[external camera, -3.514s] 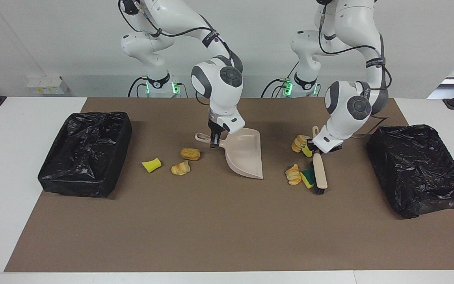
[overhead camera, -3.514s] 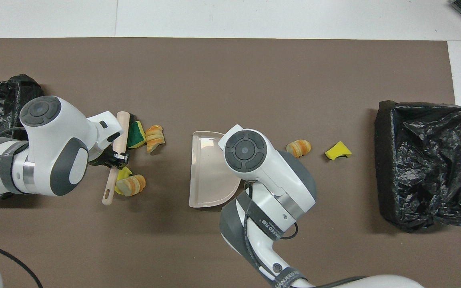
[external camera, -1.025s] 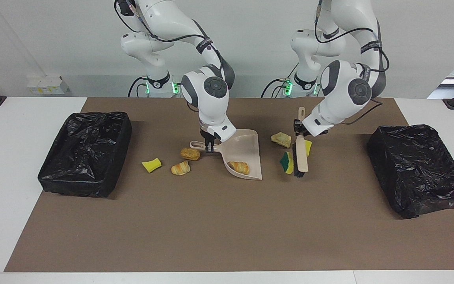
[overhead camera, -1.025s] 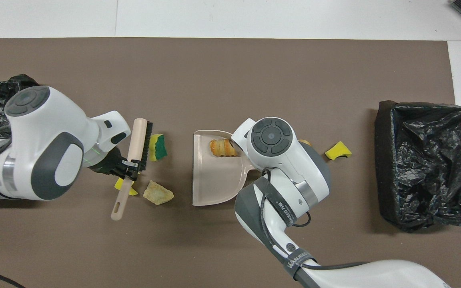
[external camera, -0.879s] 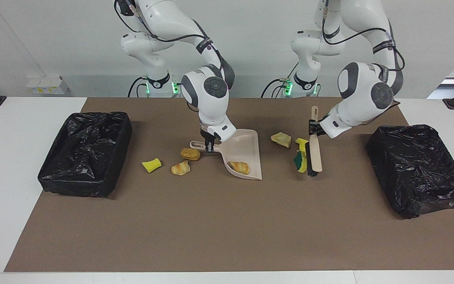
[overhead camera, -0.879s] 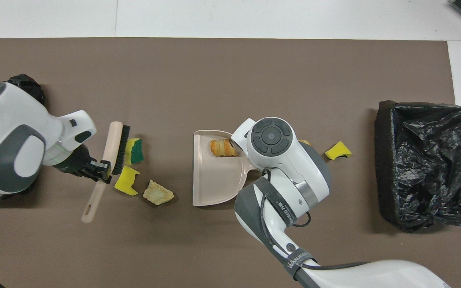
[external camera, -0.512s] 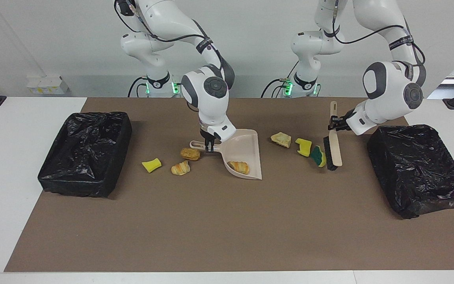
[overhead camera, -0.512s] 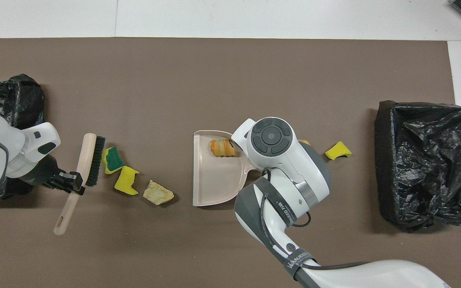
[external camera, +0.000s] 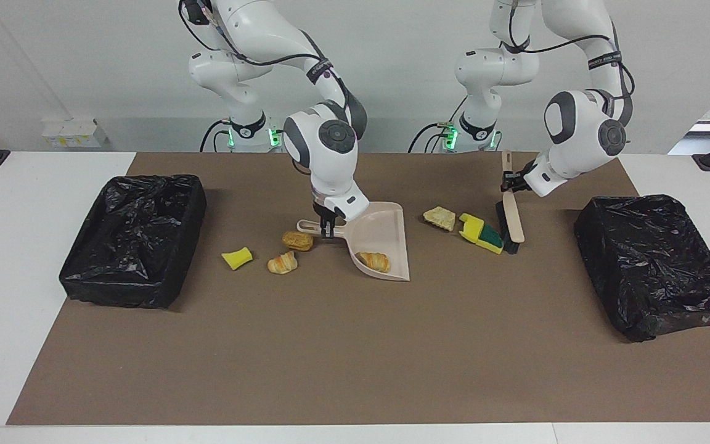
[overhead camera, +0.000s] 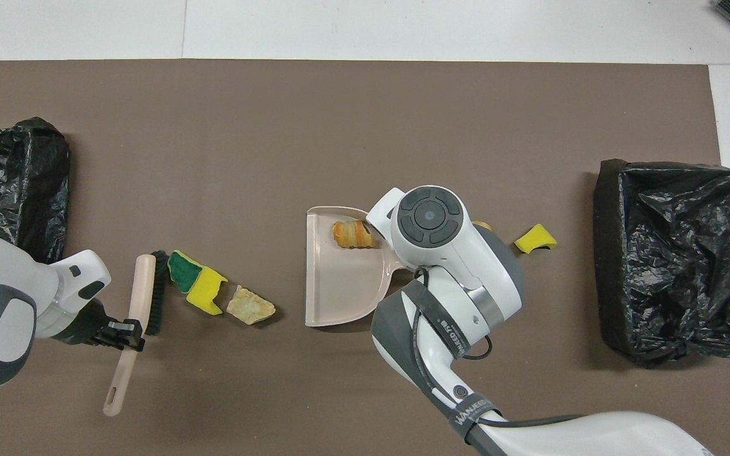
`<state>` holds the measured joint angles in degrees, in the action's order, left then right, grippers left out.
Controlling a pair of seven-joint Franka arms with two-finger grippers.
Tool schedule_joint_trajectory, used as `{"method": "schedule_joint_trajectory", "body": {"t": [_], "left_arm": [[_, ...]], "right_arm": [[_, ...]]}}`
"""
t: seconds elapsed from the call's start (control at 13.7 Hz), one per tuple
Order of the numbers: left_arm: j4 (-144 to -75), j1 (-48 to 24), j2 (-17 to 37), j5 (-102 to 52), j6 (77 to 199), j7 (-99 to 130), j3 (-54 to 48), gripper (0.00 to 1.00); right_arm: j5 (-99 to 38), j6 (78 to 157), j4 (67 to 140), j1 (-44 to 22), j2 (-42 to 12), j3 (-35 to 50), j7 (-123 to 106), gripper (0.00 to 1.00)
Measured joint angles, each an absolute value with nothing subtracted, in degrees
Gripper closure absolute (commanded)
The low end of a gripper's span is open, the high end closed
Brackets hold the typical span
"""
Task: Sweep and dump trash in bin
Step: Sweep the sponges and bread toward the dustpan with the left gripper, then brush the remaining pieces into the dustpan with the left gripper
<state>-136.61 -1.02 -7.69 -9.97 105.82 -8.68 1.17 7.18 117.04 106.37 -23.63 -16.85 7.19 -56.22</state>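
in the facing view our right gripper [external camera: 328, 227] is clamped on the handle of the dustpan [external camera: 379, 243], pinning its open lip to the brown mat [external camera: 355, 357] so scraps can slide in; one croissant-like chunk [external camera: 374, 261] already lies inside. our left gripper [external camera: 509, 183] is closed around the brush [external camera: 510, 219] handle, bristles down against a green-yellow sponge [external camera: 482, 234], with a tan chunk [external camera: 440, 217] between that and the pan, lined up for a push, we judge. three more scraps [external camera: 269, 254] lie beside the pan handle, toward the nearer bin [external camera: 136, 237].

from overhead, the brush [overhead camera: 139, 310] sits by the sponge [overhead camera: 197, 285] and chunk [overhead camera: 249, 304], well apart from the pan [overhead camera: 334, 278]. the other bin [overhead camera: 13, 180] lies by the left arm.
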Motion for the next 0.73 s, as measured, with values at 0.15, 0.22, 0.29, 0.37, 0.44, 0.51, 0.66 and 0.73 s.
{"method": "schedule_joint_trajectory", "body": {"t": [0.15,0.22,0.29,0.37,0.44,0.51,0.66,0.73], "left_arm": [[-137.50,-3.84,-8.52,-10.96,105.90,-3.48,0.65,1.00],[-137.96,-5.67,-8.89,-11.84,106.05,-1.06,0.37,1.00],[-138.36,-7.25,-9.14,-12.76,106.55,0.56,0.19,1.00],[-138.64,-8.74,-9.24,-13.20,107.70,2.04,0.13,1.00],[-138.89,-10.49,-9.24,-13.39,109.36,3.55,0.09,1.00],[-139.11,-12.46,-9.24,-13.51,110.65,4.53,0.06,1.00],[-139.56,-17.49,-9.08,-15.02,113.84,5.77,-0.01,1.00],[-139.97,-19.85,-8.80,-15.36,115.59,6.20,-0.07,1.00]], "right_arm": [[7.18,116.31,106.40,-24.44,-16.60,7.20,-56.19,1.00],[7.19,115.60,106.50,-25.38,-16.28,7.21,-55.54,1.00],[7.24,115.11,106.68,-26.21,-15.99,7.20,-54.52,1.00],[7.64,114.89,107.01,-26.99,-15.63,7.18,-53.14,1.00],[8.78,114.88,107.54,-27.82,-15.15,7.20,-50.99,1.00],[9.79,114.88,108.02,-28.39,-14.71,7.22,-49.46,1.00],[10.55,114.90,108.67,-28.79,-14.17,7.21,-48.54,1.00],[10.56,114.90,108.86,-28.79,-14.03,7.13,-48.54,1.00]]}}
